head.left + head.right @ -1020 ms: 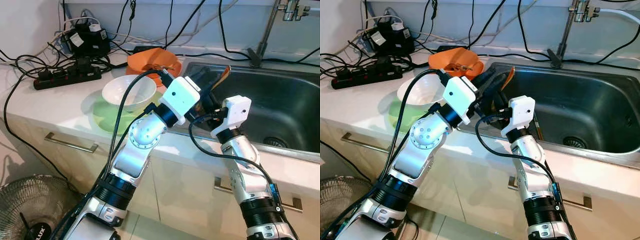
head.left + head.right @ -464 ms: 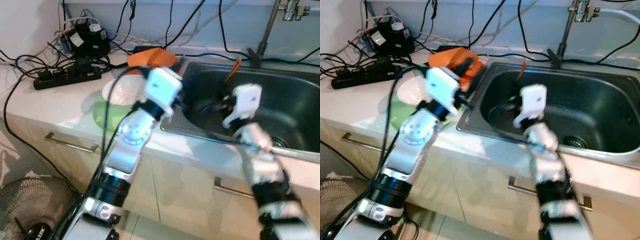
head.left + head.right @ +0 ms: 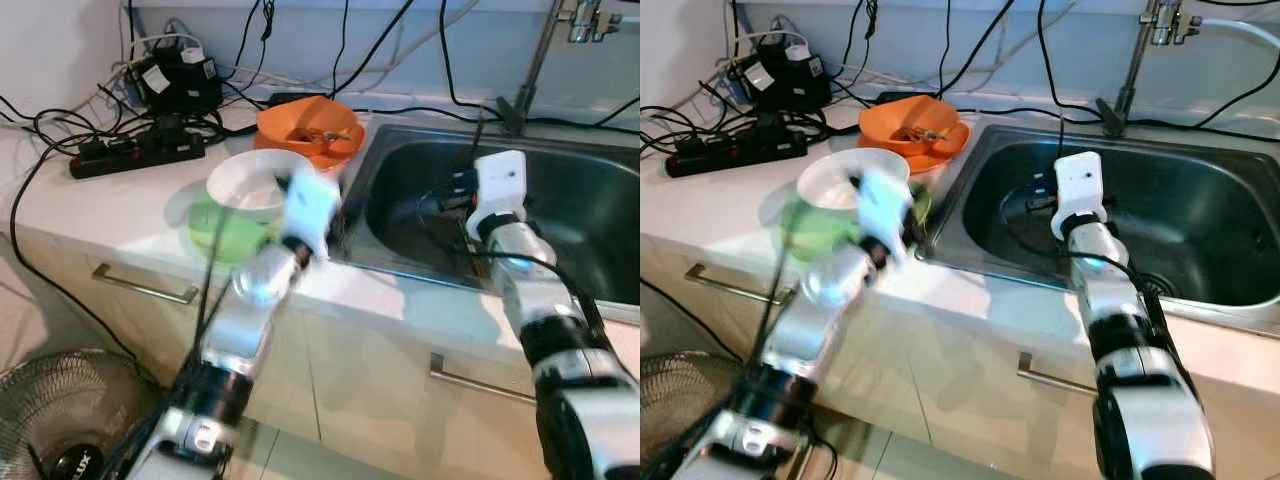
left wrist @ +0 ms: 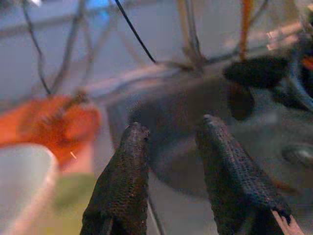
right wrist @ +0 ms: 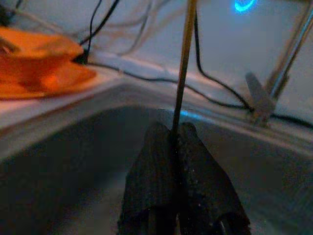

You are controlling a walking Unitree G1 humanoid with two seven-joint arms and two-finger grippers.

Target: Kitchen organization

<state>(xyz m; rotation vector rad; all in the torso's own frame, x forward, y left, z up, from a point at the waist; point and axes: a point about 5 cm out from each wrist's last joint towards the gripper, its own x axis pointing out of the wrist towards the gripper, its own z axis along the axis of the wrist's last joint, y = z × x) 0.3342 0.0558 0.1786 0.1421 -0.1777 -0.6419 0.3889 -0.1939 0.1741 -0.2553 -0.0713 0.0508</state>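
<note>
A thin, flat orange utensil (image 5: 182, 63) is being pinched upright by the right gripper (image 5: 177, 142) over the stainless steel sink basin (image 3: 590, 215). The left gripper (image 4: 172, 147) is being held parted and empty at the sink's nine o'clock edge, beside the white ceramic bowl (image 3: 245, 180).

I see the steel sink (image 3: 560, 215) occupying the frame from 1 to 3 o'clock. My right arm (image 3: 530, 290) reaches up from 5 o'clock, its white wrist housing (image 3: 497, 185) standing over the basin. My left arm (image 3: 245, 320) rises from 7 o'clock, motion-blurred, ending at the counter edge near centre. A white bowl (image 3: 255, 182) sits on a green plate (image 3: 215, 225) at 10 o'clock. An orange bowl (image 3: 308, 122) rests on an orange plate at 12 o'clock. A black power strip (image 3: 135, 155) with tangled cables lies at 10 to 11 o'clock. A fan (image 3: 70, 420) stands at 8 o'clock.
</note>
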